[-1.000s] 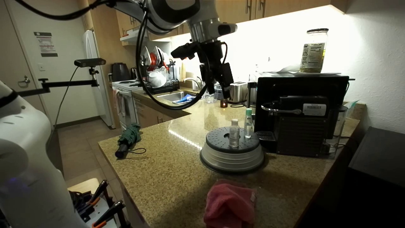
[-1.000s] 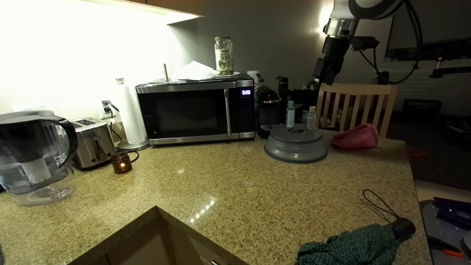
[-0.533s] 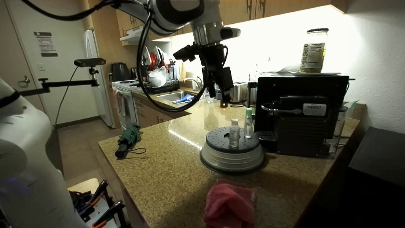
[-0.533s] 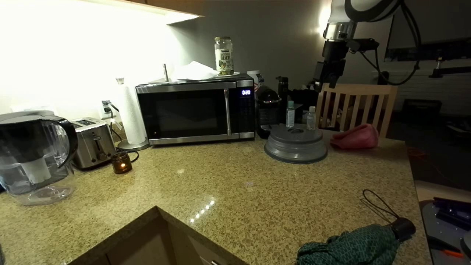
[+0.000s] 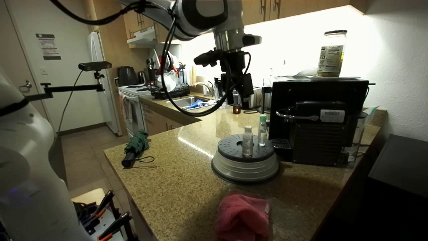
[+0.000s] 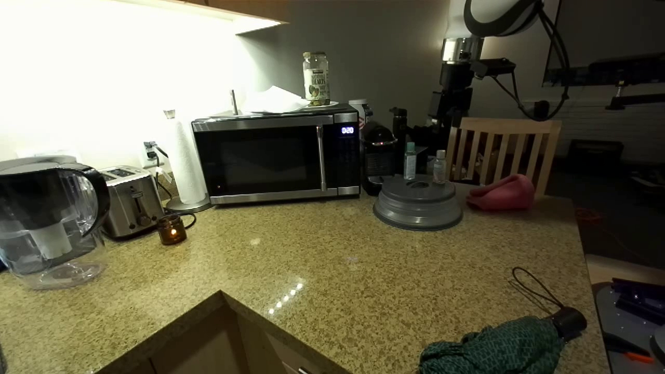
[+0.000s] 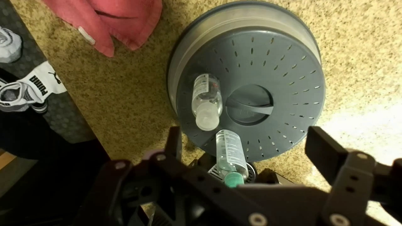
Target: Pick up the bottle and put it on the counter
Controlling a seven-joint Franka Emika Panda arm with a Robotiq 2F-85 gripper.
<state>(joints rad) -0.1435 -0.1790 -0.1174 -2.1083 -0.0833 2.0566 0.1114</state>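
The black end effector (image 5: 238,102) has moved lower, spread wide, empty. Below it, a clear plastic white-capped bottle (image 7: 207,100) and clear plastic green-capped bottle (image 7: 232,153) stand upright on a round grey plastic cover (image 7: 276,81).

The wrist view looks steeply down past the tool (image 7: 246,142) onto the grey cover (image 7: 282,80); both exterior views, farther off, face across the worktop (image 6: 311,249), sharing the grey cover below the tool.
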